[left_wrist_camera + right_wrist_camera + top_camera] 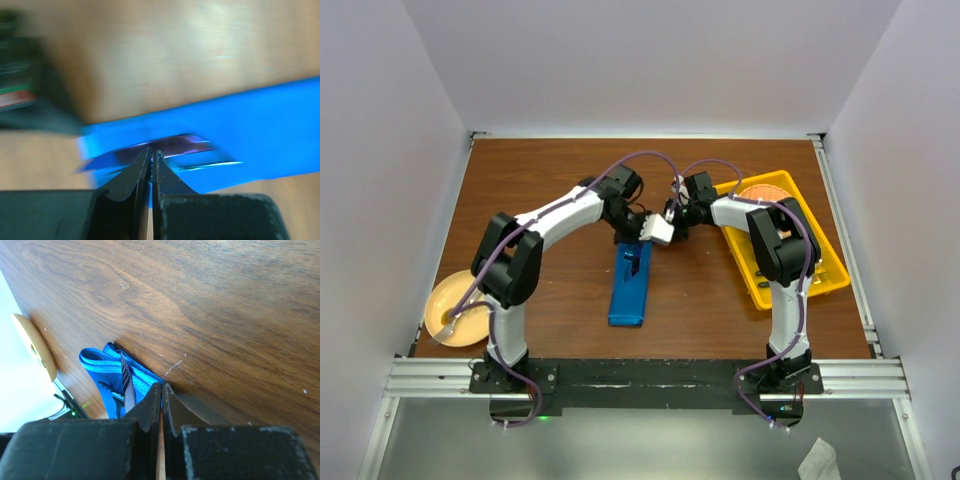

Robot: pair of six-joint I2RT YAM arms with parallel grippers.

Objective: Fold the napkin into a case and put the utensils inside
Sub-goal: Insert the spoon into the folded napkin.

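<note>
**Two arms meet at a folded blue case**

A yellow plate (455,310) sits near left on the worktop (560,180). The narrow blue case (628,295) lies mid-worktop, running near to far. At its far end, the left jaws are all but pressed together beside a purple utensil (187,141) tucked in the fold. The right jaws are pressed together at the cloth's edge. A yellow tray (820,270) sits far right.

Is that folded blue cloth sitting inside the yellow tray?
No, the folded blue napkin lies flat on the wooden table, clear of the yellow tray off to its right.
</note>
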